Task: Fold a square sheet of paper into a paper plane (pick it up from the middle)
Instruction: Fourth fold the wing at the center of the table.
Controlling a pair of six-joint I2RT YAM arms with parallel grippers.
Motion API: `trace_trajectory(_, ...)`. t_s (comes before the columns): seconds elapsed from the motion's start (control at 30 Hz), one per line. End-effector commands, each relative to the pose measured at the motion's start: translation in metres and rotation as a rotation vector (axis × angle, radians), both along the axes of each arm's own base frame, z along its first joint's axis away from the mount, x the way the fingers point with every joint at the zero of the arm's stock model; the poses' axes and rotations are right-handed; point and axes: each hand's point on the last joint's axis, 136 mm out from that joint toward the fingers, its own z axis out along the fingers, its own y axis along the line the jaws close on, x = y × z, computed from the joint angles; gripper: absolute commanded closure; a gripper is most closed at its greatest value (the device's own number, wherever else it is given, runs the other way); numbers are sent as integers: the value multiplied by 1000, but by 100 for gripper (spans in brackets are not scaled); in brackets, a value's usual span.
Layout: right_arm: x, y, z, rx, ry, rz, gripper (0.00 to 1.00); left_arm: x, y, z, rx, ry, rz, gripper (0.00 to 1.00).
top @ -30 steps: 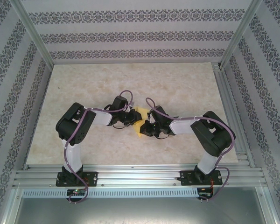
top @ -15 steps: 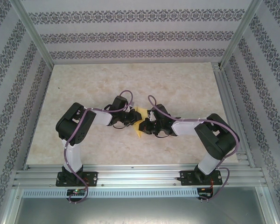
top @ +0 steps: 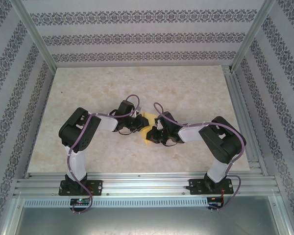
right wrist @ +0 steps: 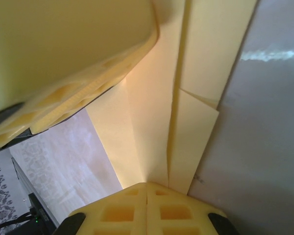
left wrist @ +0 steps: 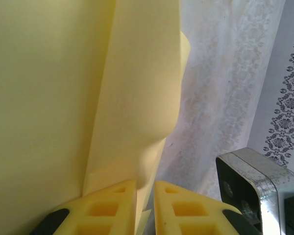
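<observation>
The sheet of paper (top: pixel 147 128), thin, plain and pale yellow, is the one sheet you have in play. It is already creased into long overlapping flaps and no longer lies as a flat square. You will find it over the middle of the beige marble-patterned table (top: pixel 186 88), between your two black arms, whose wrists meet there.

You have two grippers, and both are on that single sheet. In the overhead view the left gripper (top: pixel 137 125) touches its left side and the right gripper (top: pixel 155 133) its right side.

In the left wrist view, the left gripper (left wrist: pixel 145 188) has its yellow ribbed fingers (left wrist: pixel 105 208) drawn nearly together, with an edge of the paper (left wrist: pixel 137 73) running down into the thin slit between them, so it is clamped on the sheet.

In the right wrist view, the right gripper (right wrist: pixel 147 188) has its two yellow pads pressed flush together. The folded layers (right wrist: pixel 154 127) fan out from the seam, but the gripper only presses on top of the sheet, without gripping it. One left finger (right wrist: pixel 63 49) lies against the paper just above.
</observation>
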Motion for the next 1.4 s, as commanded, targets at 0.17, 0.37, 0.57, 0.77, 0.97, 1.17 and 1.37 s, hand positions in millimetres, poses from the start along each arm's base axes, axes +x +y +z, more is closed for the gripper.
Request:
trace_trajectory(0.17,-13,-8,-3,-51,1,11,96,-10,0,-16,44,29,-27,81)
trace_trajectory(0.37,-5,13,31,38,-63,30,95,-9,0,-16,43,30,-24,81)
trace_trajectory(0.57,-8,13,12,13,-20,24,95,-9,-1,-15,42,29,-27,81)
trace_trajectory(0.77,-23,-14,-25,-114,50,-9,96,-9,-1,-16,44,32,-27,81)
trace_trajectory(0.97,-32,-23,-32,-105,60,-44,96,-8,-1,-16,46,31,-28,81)
trace_trajectory(1.17,-17,0,20,-2,-45,-9,96,-9,0,-16,47,32,-27,81)
trace_trajectory(1.37,-11,11,35,53,-74,-3,95,-9,-1,-15,44,30,-29,81)
